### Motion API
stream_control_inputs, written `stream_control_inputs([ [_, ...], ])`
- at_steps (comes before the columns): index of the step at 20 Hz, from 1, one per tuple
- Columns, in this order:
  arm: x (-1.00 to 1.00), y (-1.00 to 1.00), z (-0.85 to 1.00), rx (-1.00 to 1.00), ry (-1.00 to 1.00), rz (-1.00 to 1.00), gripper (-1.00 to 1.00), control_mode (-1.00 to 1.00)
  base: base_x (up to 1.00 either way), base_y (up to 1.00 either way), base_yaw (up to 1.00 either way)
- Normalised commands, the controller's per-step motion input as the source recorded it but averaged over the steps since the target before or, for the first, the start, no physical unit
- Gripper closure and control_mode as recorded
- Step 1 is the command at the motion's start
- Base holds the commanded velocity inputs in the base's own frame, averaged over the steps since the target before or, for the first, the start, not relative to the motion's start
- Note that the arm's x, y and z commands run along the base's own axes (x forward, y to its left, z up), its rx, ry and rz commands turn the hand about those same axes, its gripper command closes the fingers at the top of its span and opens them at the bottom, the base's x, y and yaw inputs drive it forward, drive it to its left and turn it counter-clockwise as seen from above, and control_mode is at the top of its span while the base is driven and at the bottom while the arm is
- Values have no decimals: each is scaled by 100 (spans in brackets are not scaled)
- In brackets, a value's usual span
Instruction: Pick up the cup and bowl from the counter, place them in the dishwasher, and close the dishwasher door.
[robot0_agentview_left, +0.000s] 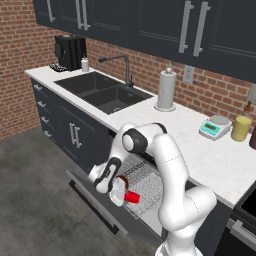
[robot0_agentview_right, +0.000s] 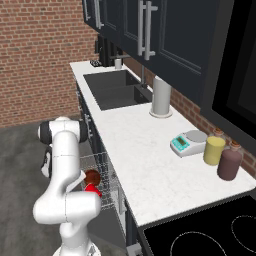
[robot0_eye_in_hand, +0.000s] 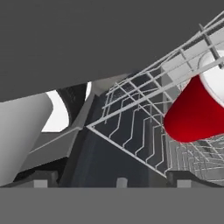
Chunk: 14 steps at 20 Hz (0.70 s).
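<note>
- The cup (robot0_eye_in_hand: 194, 111) runs off the right edge of the hand view, so its rim shows only in part.
- In the right base view the arm (robot0_agentview_right: 67, 165) leaves most of the bowl (robot0_agentview_right: 92, 176) and much of the cup below it in view.
- The gripper (robot0_agentview_left: 119, 192) is too small and blurred to tell how its jaws stand.
- The dishwasher door (robot0_agentview_left: 95, 202) is partly hidden behind the arm.
- The maroon jar (robot0_agentview_left: 253, 136) is cut by the right edge.
</note>
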Motion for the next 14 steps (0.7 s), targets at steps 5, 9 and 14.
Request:
stream_control_inputs([
  [5,4,-10,-47,1,24,1,-100,-100,0,0,0],
  [9,-10,-1,-68,3,18,6,-100,-100,0,0,0],
  [14,-10,0,-65,5,6,8,-100,-100,0,0,0],
])
